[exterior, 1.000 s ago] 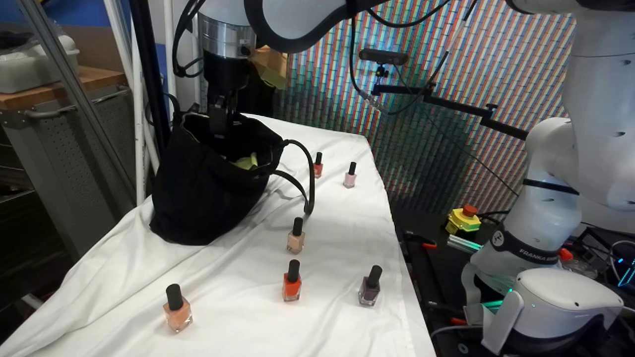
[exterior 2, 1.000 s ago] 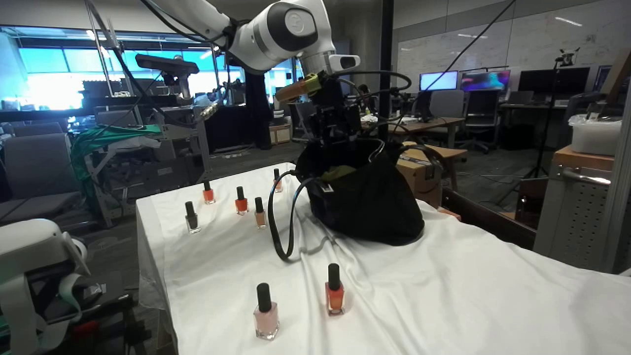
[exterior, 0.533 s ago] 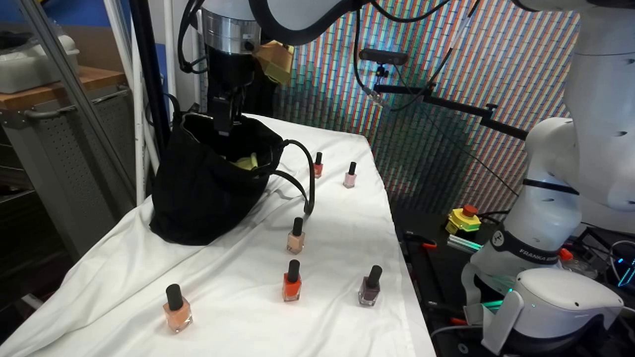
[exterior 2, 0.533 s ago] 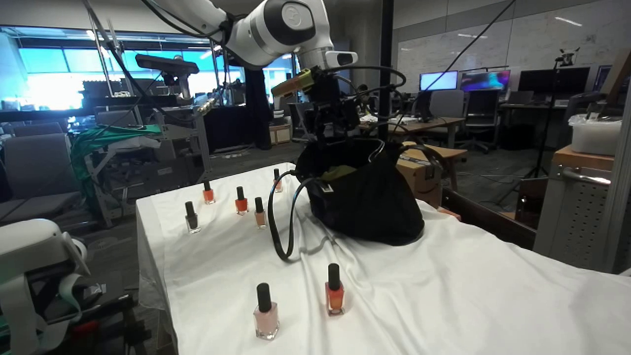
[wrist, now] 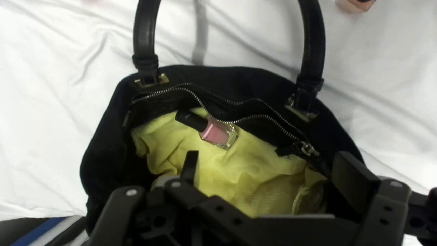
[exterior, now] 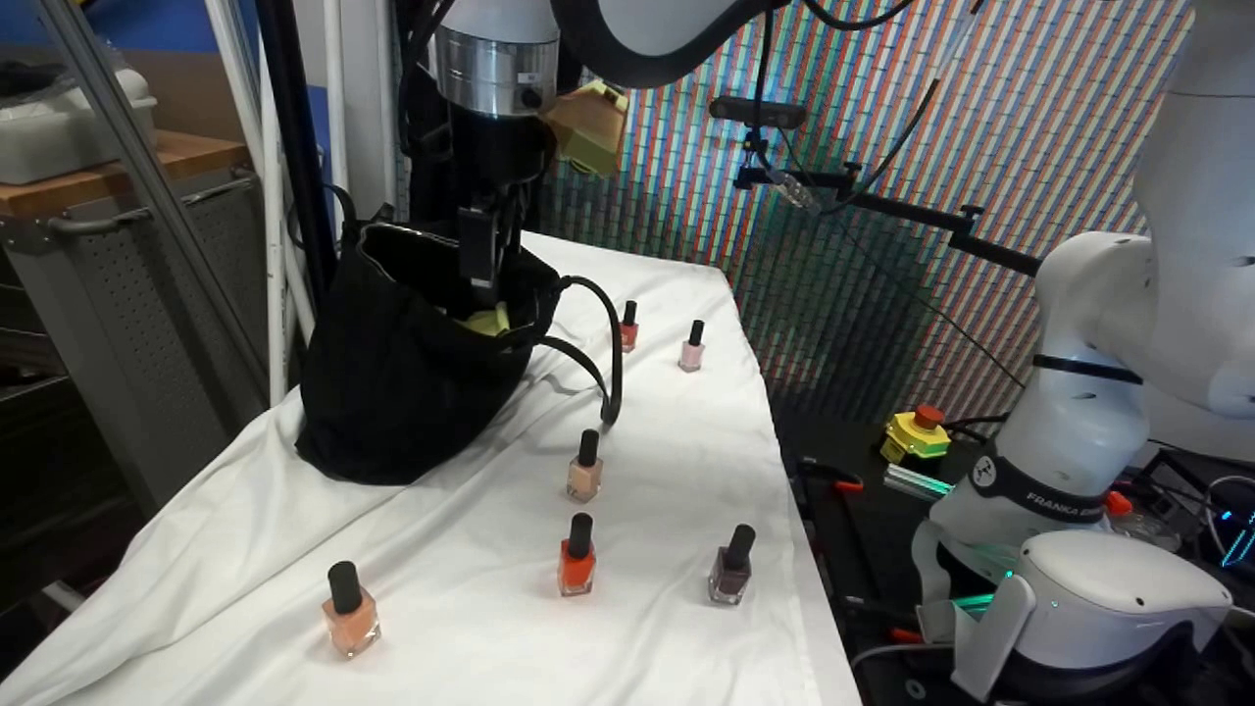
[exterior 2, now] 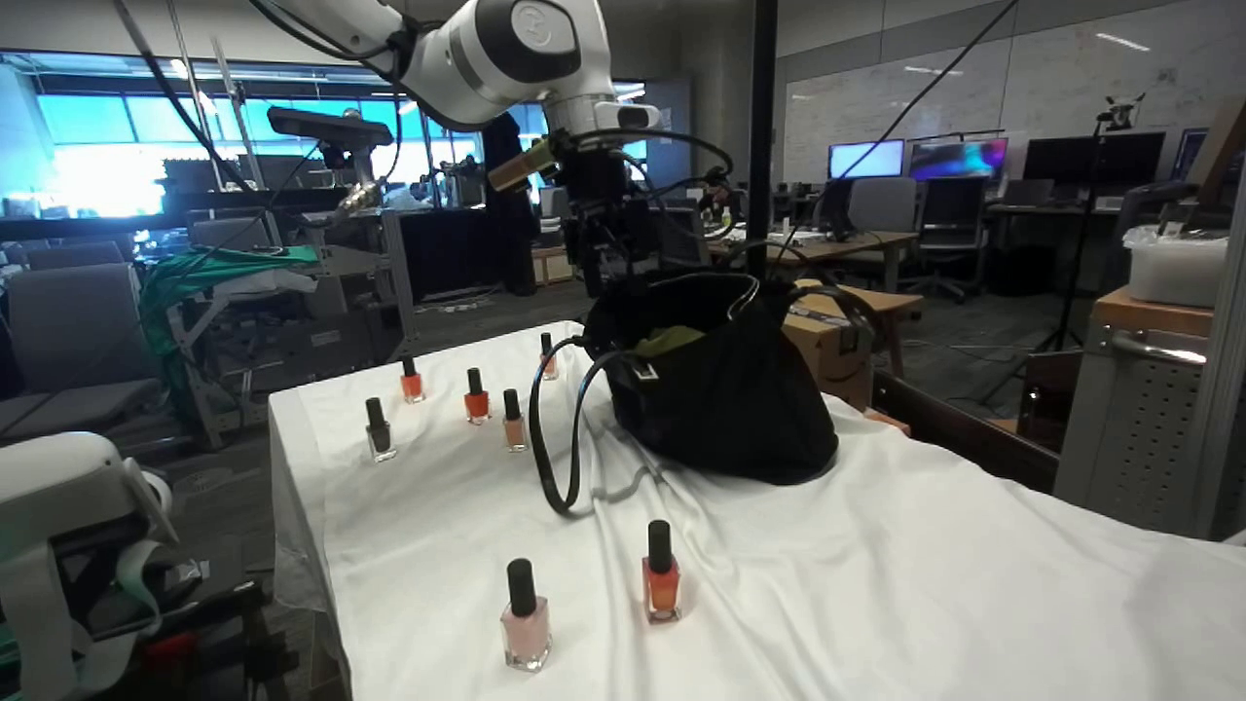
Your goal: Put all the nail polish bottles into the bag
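Claw: jaws spread wide, nothing between them, positioned at the mouth of the bag; fingertip depth against the rim not determinable

Inside the bag, on the yellow-green lining: one pink bottle, lying on its side, apart from the claw

Step in hand, by judgement: release of this bottle complete, next pick not yet begun; task in its early part

Next move, by judgement: a lift clear of the rim and the handle, a traverse to one of the standing nail polish bottles, a centred descent, a grip square on the cap; tipping of a narrow base the main risk

Outstanding: seven, all upright on the table in an exterior view, with a beige bottle near the handle and a dark grey bottle close to the table edge

Surface: table draped in white cloth, creased and rucked around the bag; footing, by judgement, uneven

Surroundings: robot base and yellow emergency stop beside the table; farther off, grey chairs, lit monitors, a whiteboard; at the back, bright windows
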